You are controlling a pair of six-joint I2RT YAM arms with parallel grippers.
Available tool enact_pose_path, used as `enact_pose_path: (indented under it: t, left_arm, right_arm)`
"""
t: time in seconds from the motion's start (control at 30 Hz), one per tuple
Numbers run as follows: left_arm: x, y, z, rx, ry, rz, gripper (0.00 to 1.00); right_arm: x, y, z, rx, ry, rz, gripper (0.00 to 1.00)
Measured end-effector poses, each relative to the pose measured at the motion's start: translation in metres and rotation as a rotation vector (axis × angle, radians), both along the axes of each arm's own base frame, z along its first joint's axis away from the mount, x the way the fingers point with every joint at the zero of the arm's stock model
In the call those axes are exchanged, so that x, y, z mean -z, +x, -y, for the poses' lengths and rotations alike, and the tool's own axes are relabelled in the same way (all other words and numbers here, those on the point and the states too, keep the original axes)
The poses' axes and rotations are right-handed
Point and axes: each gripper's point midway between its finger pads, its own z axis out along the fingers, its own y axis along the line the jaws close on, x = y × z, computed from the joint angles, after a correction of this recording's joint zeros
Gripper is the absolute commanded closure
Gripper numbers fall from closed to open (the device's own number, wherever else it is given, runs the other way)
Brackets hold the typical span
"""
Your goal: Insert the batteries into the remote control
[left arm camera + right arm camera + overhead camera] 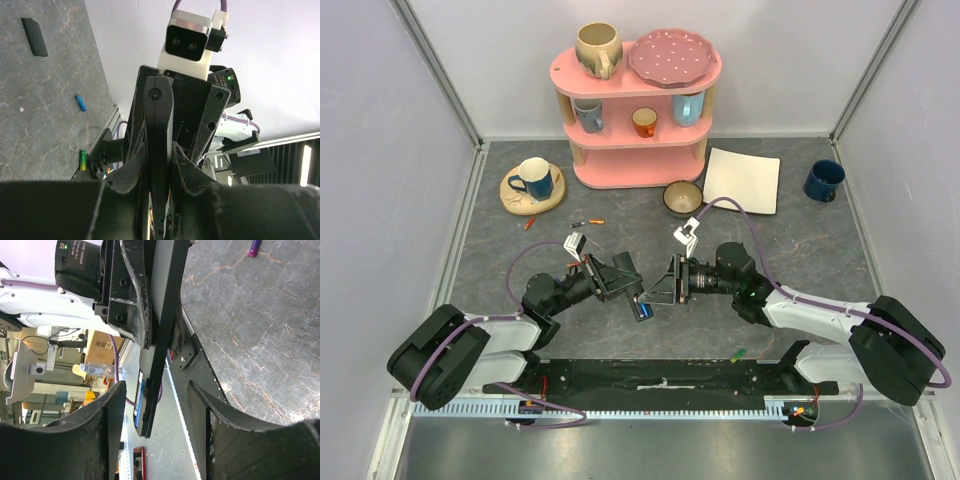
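Observation:
My left gripper (pixel 623 283) (pixel 160 157) is shut on the black remote control (pixel 159 120), held edge-on above the table's middle. A blue strip shows at the remote's lower end (pixel 643 312) (pixel 140 397). My right gripper (pixel 670 283) (pixel 156 412) is open, its fingers (pixel 112 415) standing either side of the remote's (pixel 162 335) free end without touching it. Loose batteries: a blue one (pixel 81 102) and a green one (pixel 82 159) (pixel 738 353) on the table, an orange one (pixel 592 222) farther back. A flat black oblong piece (pixel 34 36) lies apart.
A pink shelf (pixel 640 150) with cups and a plate stands at the back. A blue mug on a coaster (pixel 532 180) is at back left, with a small bowl (pixel 682 197), a white napkin (pixel 742 180) and a dark blue mug (pixel 823 180) to the right.

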Motion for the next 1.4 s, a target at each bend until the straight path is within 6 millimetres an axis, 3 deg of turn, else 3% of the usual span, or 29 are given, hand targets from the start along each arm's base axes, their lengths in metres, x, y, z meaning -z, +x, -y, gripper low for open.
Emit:
enact_pose_path:
  t: [0.27,0.5,0.7,0.77,0.87,0.97,1.17,1.4]
  left_arm:
    - [-0.001,-0.002,0.001,0.013,0.001,0.004,0.98]
    - [-0.005,-0.001,0.002,0.017,0.0,0.026,0.98]
    - [-0.003,-0.001,0.002,0.015,0.01,0.032,0.98]
    - [-0.002,-0.001,0.002,0.014,0.014,0.03,0.98]
    - [-0.001,-0.001,0.002,0.014,0.018,0.031,0.98]
    - [-0.004,-0.002,0.002,0.015,0.011,0.042,0.98]
    - [-0.007,-0.002,0.002,0.014,0.003,0.054,0.98]
    - [-0.007,-0.002,0.001,0.013,0.004,0.057,0.98]
  right_arm:
    - [-0.001,-0.011,-0.008,-0.061,-0.011,-0.005,0.44]
    - [0.008,-0.015,-0.014,-0.086,-0.04,-0.021,0.6]
    - [0.006,-0.015,-0.016,-0.094,-0.032,-0.014,0.66]
    - [0.006,-0.015,-0.017,-0.097,-0.032,-0.015,0.65]
    - [0.007,-0.015,-0.017,-0.097,-0.032,-0.02,0.44]
    - [0.008,-0.014,-0.017,-0.091,-0.037,-0.022,0.38]
    - [0.004,-0.004,-0.01,-0.064,-0.07,-0.004,0.34]
    - [-0.04,0.017,0.017,0.002,-0.12,0.175,0.33]
